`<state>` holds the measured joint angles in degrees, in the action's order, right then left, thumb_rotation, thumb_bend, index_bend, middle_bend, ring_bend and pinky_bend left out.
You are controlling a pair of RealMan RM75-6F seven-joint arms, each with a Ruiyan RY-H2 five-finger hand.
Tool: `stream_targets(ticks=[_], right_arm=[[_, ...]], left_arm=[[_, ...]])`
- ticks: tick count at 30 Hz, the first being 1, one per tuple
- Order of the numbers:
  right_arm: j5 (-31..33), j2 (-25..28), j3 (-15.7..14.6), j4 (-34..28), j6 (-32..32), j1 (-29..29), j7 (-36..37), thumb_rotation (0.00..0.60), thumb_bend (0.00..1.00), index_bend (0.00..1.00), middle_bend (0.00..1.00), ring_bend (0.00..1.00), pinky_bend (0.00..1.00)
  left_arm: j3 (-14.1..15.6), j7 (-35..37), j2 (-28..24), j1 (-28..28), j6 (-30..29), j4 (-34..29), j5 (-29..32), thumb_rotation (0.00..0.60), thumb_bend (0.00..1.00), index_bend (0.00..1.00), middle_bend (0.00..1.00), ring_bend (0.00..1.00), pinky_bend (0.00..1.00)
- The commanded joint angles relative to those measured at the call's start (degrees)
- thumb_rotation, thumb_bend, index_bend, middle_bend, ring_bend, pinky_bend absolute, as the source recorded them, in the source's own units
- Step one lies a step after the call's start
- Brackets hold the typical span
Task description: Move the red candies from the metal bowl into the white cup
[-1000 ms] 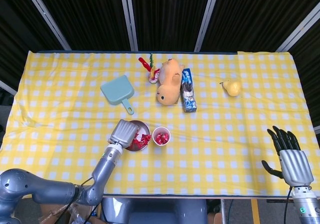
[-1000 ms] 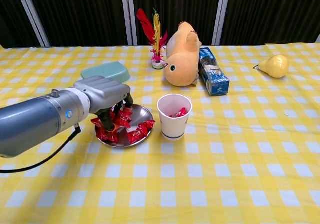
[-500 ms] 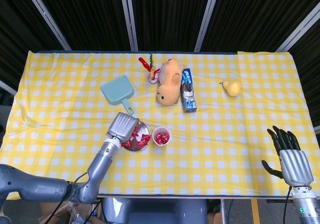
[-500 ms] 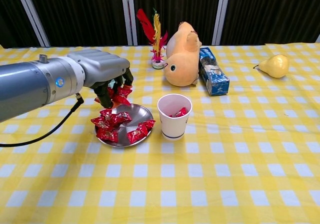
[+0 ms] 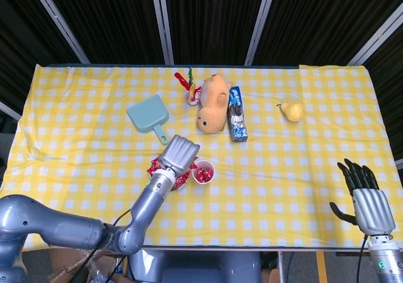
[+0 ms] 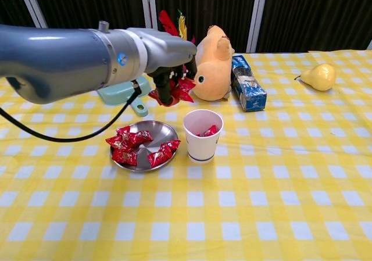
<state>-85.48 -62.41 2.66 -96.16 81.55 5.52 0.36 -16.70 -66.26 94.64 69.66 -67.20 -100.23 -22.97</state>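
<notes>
The left hand (image 6: 168, 54) hangs in the air above the worktop (image 6: 279, 203), its fingers clamped on a few red candies (image 6: 177, 91), up between the metal bowl (image 6: 144, 147) and the white cup (image 6: 201, 134). More red candies lie in the bowl, which sits at 9 o'clock from the cup, just beside it; some candy shows inside the cup too. At 12 o'clock from the cup lies a yellow plush toy (image 6: 212, 66), with a blue box (image 6: 247, 89) touching it at its 3 o'clock. A teal dustpan (image 5: 148, 115) lies at 11 o'clock from the bowl. The right hand (image 5: 365, 195) hangs above the worktop's near right edge, fingers apart, holding nothing.
</notes>
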Motion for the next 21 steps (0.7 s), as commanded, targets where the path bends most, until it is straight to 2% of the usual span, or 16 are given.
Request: stream_targets(ticks=[1,14,21], right_arm=[[0.13,0.12,-0.01,-0.09,-0.22,0.04,0.29,0.6,0.34,0.0,0.0,0.0,0.0],[0.06,0.38,-0.1,-0.35,-0.53,0.14,1.13,0.6,0.34,0.0,0.0,0.0,0.0],[0.1,0.57,-0.12,-0.47,-0.76,0.22,1.45,0.6,0.34,0.0,0.0,0.0,0.0]], left_arm=[[-0.81,-0.75,2.33,2.16,0.4,2.15,1.28,0.6,0.43,0.52,0.62,0.89,0.95],[-0.56,0.23,8.95,5.95,1.61,9.66,2.4,0.6,0.43,0.52,0.61,0.89,0.95],[0.22,1.21,10.27,6.37,1.93,10.76,1.44,0.6,0.39,0.5,0.57,0.89,0.95]])
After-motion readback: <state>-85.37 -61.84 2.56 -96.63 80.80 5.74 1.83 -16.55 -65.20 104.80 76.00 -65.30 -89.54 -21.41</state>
